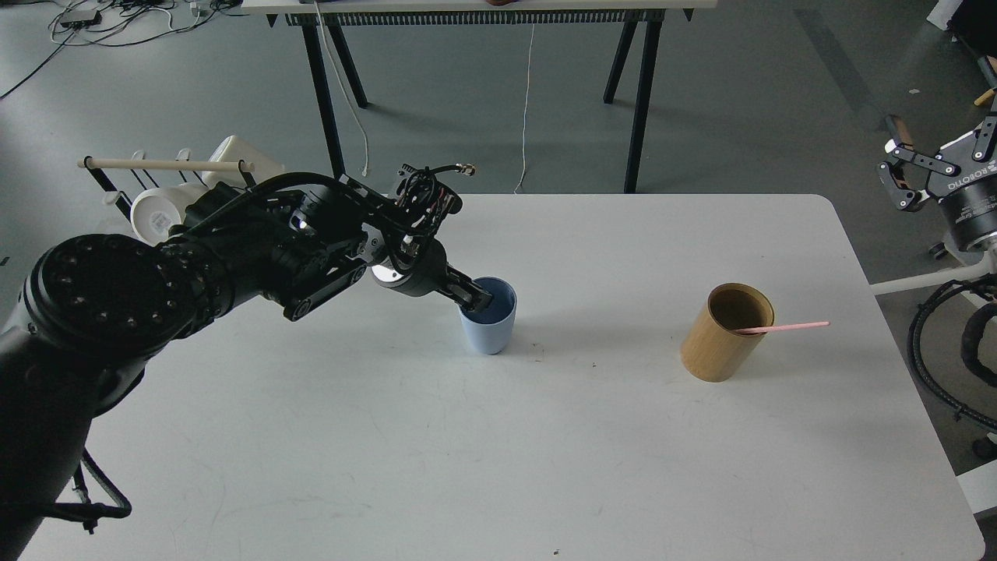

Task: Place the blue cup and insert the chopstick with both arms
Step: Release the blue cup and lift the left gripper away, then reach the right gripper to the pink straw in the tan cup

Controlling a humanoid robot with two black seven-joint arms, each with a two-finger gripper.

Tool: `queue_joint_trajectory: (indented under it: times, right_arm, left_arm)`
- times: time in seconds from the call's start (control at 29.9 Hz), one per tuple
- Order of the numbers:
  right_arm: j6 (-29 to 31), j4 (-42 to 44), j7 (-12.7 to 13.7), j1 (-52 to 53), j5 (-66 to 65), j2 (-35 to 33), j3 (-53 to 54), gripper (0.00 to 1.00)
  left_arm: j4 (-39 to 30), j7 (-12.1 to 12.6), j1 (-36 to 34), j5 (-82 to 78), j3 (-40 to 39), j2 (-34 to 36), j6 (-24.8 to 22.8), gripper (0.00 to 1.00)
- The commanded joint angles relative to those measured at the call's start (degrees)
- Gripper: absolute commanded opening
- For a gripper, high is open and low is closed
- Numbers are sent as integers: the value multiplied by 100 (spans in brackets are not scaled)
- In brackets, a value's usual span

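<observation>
The blue cup (489, 323) is seen standing upright on the white worktop (498, 467), roughly midway between the left and right edges and somewhat nearer the far edge than the near one. Its rim is gripped on the left side by the left pincer (473, 296): one finger is seen reaching down inside the cup, and the other seems to be pressed against the outer wall, so the wall is pinched between them. The left arm (234, 257) is stretched in from the left edge of the worktop, with cables bundled over its wrist.

Well apart from the cup, toward the right edge, a tan wooden holder (720, 339) is set upright on the worktop. A pale pink chopstick (787, 326) is lodged in it, leaning over the rim on the right side and pointing toward the right edge.

The right pincer (938, 152) is held off the worktop, beyond its far right corner, with its fingers spread and nothing between them.

Beyond the far left corner a rack (167, 165) with a pale wooden rod and a white mug (156, 216) hung on it is partly hidden by the left arm.
</observation>
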State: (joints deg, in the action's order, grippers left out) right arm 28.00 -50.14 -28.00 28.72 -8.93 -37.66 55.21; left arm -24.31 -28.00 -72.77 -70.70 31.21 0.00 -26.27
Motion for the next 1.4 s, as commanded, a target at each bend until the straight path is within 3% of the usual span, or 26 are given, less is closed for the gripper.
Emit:
queue_joint_trajectory:
  times: [0.0,0.1,0.33,0.57,0.84,0.97,1.37]
  right_arm:
    - [0,-30,0,116,-179,-144,-28,95]
    - [0,-48,0,405,-652,-390,-54,95]
    - [0,-1100,0,441,-2234,-1049,-37,95]
    - [-2437,-2587,0,-173,-5361,-1533,-81,95]
    - [-5503,-2650,0,-1157,-7849,-1516,-713,94]
    - [-5600,-2614,0,-1606,-8318,-1358,-722,93]
    - [-5600,-2737,0,-2230,-9170,-1173,-353,90]
  left_arm:
    - [-21,0,18,30,-597,0,-173,86]
    - [-135,0,140,47,-1185,139,-173,97]
    - [-865,0,632,591,-3347,1054,-173,98]
    - [-1058,0,1458,1654,-4745,1494,-173,98]
    - [-2437,0,2486,3149,-6170,2153,-173,99]
    - [-2913,0,2628,3255,-6267,2162,-173,99]
    - [-2913,0,2768,3238,-6311,2048,-173,99]
